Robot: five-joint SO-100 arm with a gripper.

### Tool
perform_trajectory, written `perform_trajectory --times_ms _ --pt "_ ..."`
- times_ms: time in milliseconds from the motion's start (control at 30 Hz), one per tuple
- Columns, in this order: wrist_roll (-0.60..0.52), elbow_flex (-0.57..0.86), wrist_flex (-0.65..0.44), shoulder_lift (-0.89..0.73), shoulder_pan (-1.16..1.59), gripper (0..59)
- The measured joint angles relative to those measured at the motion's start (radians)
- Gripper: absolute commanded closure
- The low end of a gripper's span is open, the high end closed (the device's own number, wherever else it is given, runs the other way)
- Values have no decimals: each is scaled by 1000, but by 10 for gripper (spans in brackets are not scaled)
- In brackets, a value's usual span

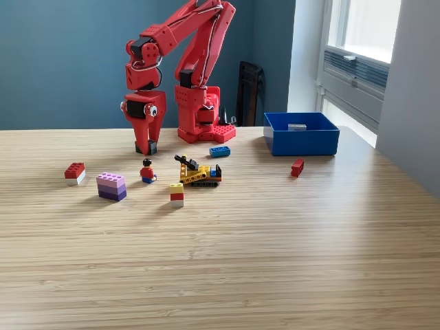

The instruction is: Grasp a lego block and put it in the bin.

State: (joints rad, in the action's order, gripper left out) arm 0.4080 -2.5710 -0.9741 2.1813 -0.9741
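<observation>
Gripper (146, 146) pointed down at table (275, 240), jaw state unclear; figure (148, 172) just in front, bin (301, 141) far to the exterior view's right.

My gripper (146, 146) points straight down near the far edge of the wooden table (227, 261), its tips at the surface; whether they are parted I cannot tell. My red base (203, 117) stands just beside it, toward the exterior view's right. The blue bin (300, 141) sits near the far right corner with a small grey piece (297, 126) inside. Between them lies a blue brick (219, 151). Nearer the middle are a red brick (297, 167), a yellow tracked vehicle (199, 174), a minifigure (148, 172), a purple stack (111, 185), a red-and-white brick (74, 172) and a yellow-red-white stack (177, 194).
</observation>
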Motion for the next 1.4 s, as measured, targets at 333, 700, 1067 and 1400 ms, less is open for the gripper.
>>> perform_trajectory --times_ms 333,700,1067,1400 --pt "-172 354 -261 0 199 586" --pt "-390 644 -445 0 620 586" --pt "-657 667 -453 -207 1249 586" --pt "-769 927 -531 -541 1572 586"
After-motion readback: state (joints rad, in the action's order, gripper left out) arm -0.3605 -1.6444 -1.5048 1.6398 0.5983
